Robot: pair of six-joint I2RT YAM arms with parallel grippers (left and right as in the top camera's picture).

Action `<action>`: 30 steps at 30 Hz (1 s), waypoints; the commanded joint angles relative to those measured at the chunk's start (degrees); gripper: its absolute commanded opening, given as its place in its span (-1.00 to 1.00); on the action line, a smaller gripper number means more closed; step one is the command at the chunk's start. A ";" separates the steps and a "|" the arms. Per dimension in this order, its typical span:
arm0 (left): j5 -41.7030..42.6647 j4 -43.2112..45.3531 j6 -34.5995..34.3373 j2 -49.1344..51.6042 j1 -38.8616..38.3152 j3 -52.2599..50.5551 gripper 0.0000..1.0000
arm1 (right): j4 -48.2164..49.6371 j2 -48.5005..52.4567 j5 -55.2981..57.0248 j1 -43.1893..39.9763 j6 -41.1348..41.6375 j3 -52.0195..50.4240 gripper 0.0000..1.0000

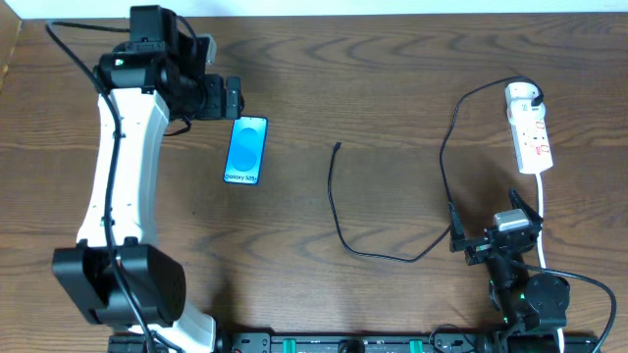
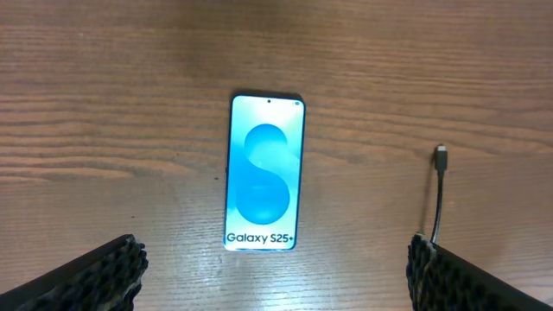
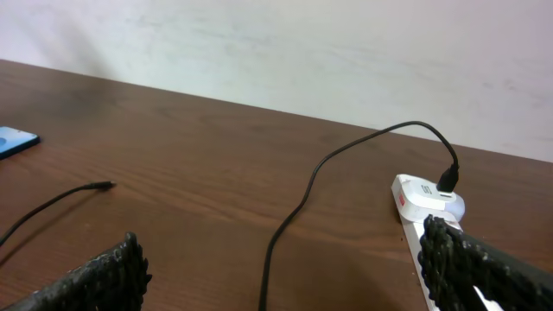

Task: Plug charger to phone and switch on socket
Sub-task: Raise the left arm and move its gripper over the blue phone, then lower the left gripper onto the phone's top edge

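Observation:
The phone lies flat on the wooden table with its blue screen up; it also shows in the left wrist view. My left gripper hovers just beyond the phone's far end, open and empty. The black charger cable runs from the white adapter on the socket strip to its free plug tip, which lies right of the phone. My right gripper is open and empty near the table's front right, above the cable.
The strip's white cord runs toward the front edge beside my right arm. A pale wall stands behind the table's far edge.

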 commanded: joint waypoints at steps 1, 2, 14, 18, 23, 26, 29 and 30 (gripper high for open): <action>-0.74 0.79 -0.26 0.55 -0.17 0.98 0.96 | -0.02 -0.37 0.22 0.87 -0.63 -0.26 0.98; -0.72 0.96 -0.26 0.79 -0.17 0.98 0.96 | -0.02 -0.37 0.22 0.87 -0.63 -0.26 0.98; -4.81 0.70 -0.31 9.99 -1.70 0.11 0.96 | -0.02 -0.37 0.22 0.87 -0.63 -0.26 0.98; -7.02 0.74 -0.48 13.79 -2.91 0.13 0.96 | -0.02 -0.37 0.22 0.87 -0.63 -0.26 0.98; -6.99 1.40 -0.94 17.38 -3.65 0.13 0.96 | -0.02 -0.37 0.24 0.87 -0.63 -0.26 0.98; -6.99 2.10 -2.05 18.84 -3.69 0.09 0.96 | -0.04 -0.37 0.22 0.87 -0.63 -0.26 0.98; -6.97 2.71 -3.34 19.50 -3.87 0.09 0.96 | -0.04 -0.37 0.22 0.87 -0.63 -0.26 0.99; -6.97 2.89 -3.32 19.69 -3.98 0.02 0.96 | -0.02 -0.37 0.22 0.87 -0.63 -0.26 0.98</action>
